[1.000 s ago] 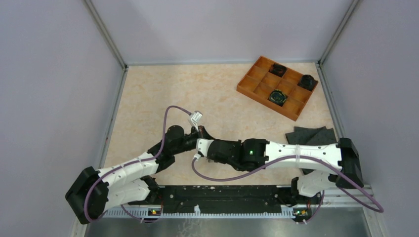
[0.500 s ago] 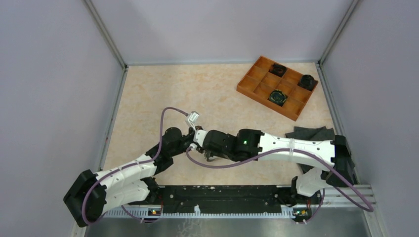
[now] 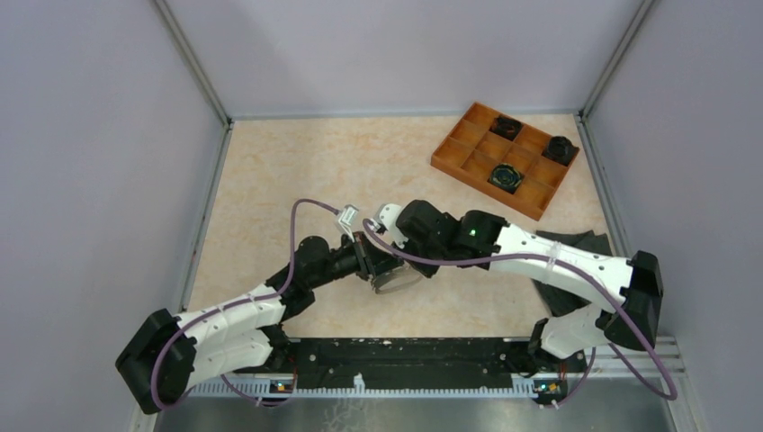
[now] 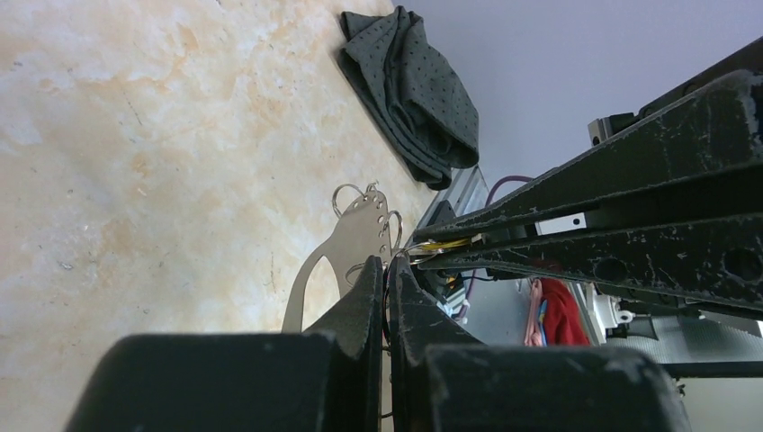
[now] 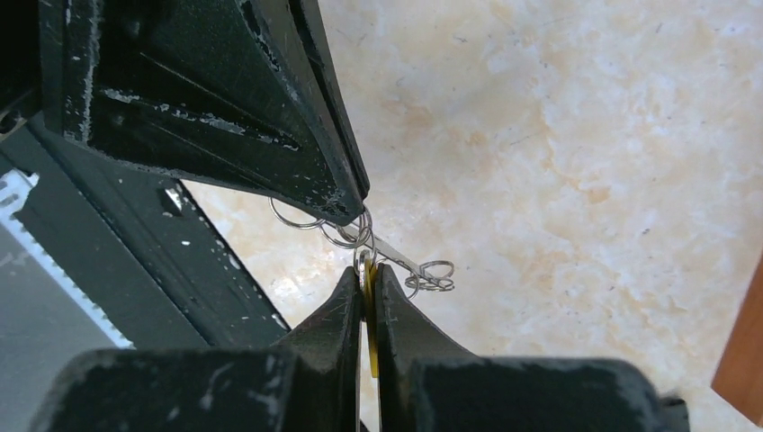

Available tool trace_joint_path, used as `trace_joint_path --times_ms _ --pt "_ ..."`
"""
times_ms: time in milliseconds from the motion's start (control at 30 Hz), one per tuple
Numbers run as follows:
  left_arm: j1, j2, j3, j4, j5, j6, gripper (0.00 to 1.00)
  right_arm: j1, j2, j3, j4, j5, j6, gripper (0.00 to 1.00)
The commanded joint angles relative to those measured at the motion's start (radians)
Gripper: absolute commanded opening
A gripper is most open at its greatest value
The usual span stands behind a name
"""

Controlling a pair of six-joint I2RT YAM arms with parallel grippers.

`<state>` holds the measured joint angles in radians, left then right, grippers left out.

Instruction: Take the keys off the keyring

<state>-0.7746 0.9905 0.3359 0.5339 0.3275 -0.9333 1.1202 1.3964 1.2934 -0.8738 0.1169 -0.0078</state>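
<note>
The keyring (image 4: 346, 243) is a flat grey D-shaped plate with small wire rings along its edge, held well above the table. It shows edge-on in the right wrist view (image 5: 407, 262) and as a pale piece in the top view (image 3: 397, 281). My left gripper (image 4: 389, 266) is shut on the keyring's near edge and rings; it also shows in the top view (image 3: 365, 259). My right gripper (image 5: 367, 268) is shut on the keys, a yellow tag (image 5: 370, 297) beside a thin metal piece, right at the keyring. The right gripper's fingers (image 4: 576, 207) meet the left one tip to tip.
An orange compartment tray (image 3: 450, 155) with three black round parts stands at the back right. A dark grey cloth (image 3: 576, 245) lies at the right, partly under my right arm, and shows in the left wrist view (image 4: 414, 90).
My right arm has swung its wrist away from the near edge. The left gripper has barely moved. The keyring now shows beneath the two grippers.
</note>
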Motion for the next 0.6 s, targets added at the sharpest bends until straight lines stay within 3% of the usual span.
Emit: trace_joint_path --times_ms 0,567 --pt "0.005 -0.015 -0.022 0.077 -0.043 -0.01 0.0 -0.026 -0.049 -0.021 0.13 -0.139 0.089 0.0" --pt "0.005 -0.051 -0.059 0.145 -0.108 0.022 0.0 -0.1 -0.059 -0.063 0.207 -0.276 0.186 0.0"
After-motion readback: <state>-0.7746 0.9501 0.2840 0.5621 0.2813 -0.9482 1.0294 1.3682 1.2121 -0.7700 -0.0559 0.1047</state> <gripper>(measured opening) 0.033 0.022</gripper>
